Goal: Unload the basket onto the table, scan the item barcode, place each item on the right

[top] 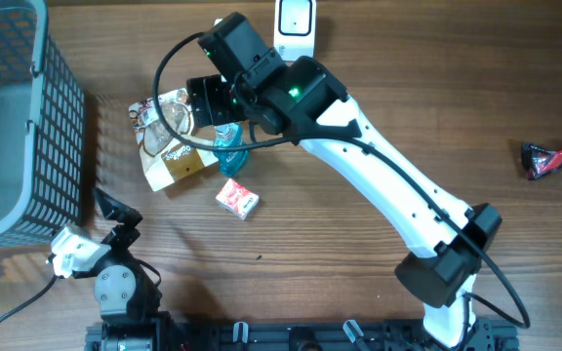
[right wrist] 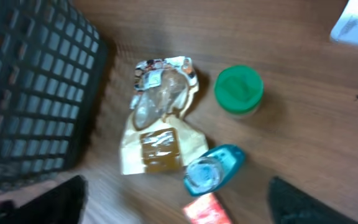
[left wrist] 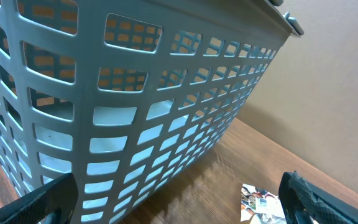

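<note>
Right gripper: jaws wide apart, empty, over snack bag.
Left gripper: apart, empty.
Scanner: 1 o'clock of bag.
Progress: pickup, scan outstanding.

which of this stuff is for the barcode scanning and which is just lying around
Likely for the job: white scanner, snack bag, teal bottle, green-lidded jar, red box.
Just lying about: grey basket, dark wrapper.

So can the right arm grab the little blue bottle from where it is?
Probably yes. The right gripper hangs open over the blue bottle, and nothing lies on top of it. The snack bag and the red box sit close beside it, so they might get bumped.
</note>
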